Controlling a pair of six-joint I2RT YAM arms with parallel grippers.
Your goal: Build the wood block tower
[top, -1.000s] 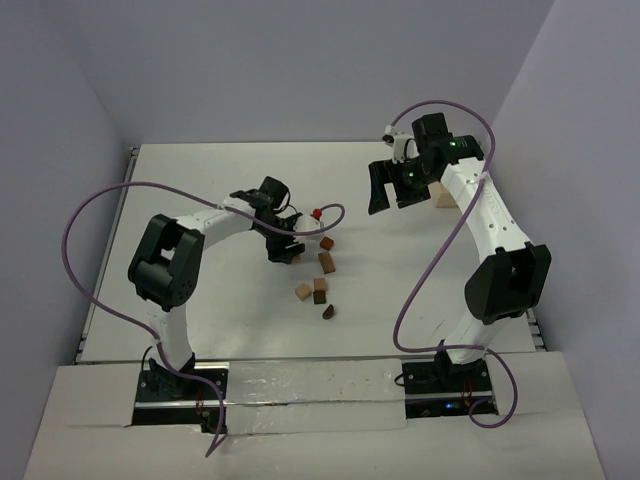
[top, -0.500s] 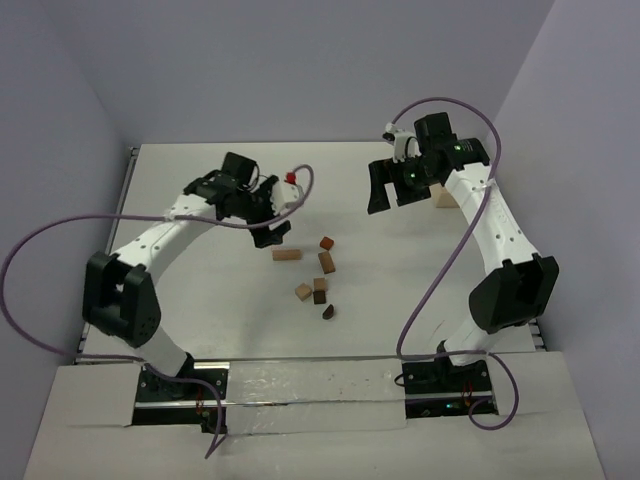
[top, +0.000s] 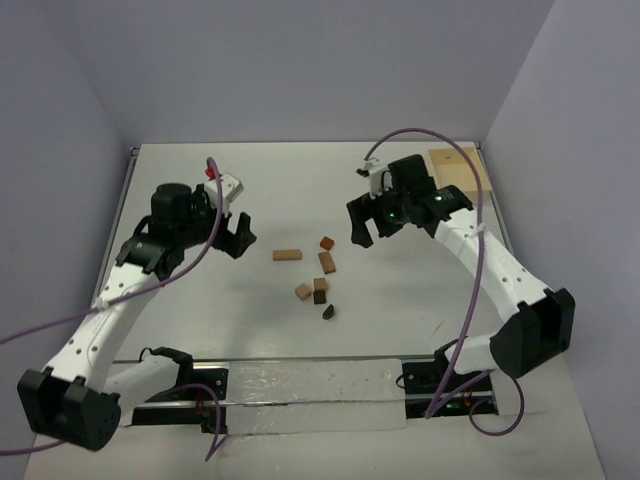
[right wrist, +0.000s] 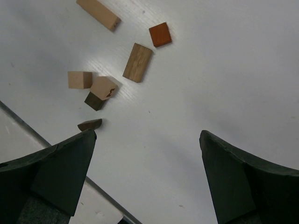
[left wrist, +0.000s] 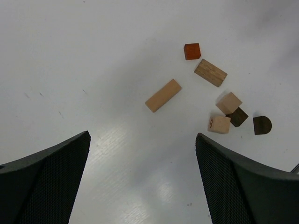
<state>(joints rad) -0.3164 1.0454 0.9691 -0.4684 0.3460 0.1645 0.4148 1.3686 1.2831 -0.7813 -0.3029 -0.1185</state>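
Observation:
The wood blocks lie loose on the white table, not stacked. A long tan block lies flat at the left of the group. Beside it are a red-brown cube and an oak-coloured block. Nearer the front, two tan cubes touch a dark cube. A dark half-round piece lies apart. My left gripper hovers open to the left of the blocks. My right gripper hovers open to their right. Both are empty.
A pale square wooden box stands at the back right corner, behind the right arm. Purple cables loop from both arms. The table's front edge with a metal rail runs just before the arm bases.
The left gripper opened, left the long tan block on the table and swung back to the left. The right arm came forward and left toward the blocks, uncovering the box.

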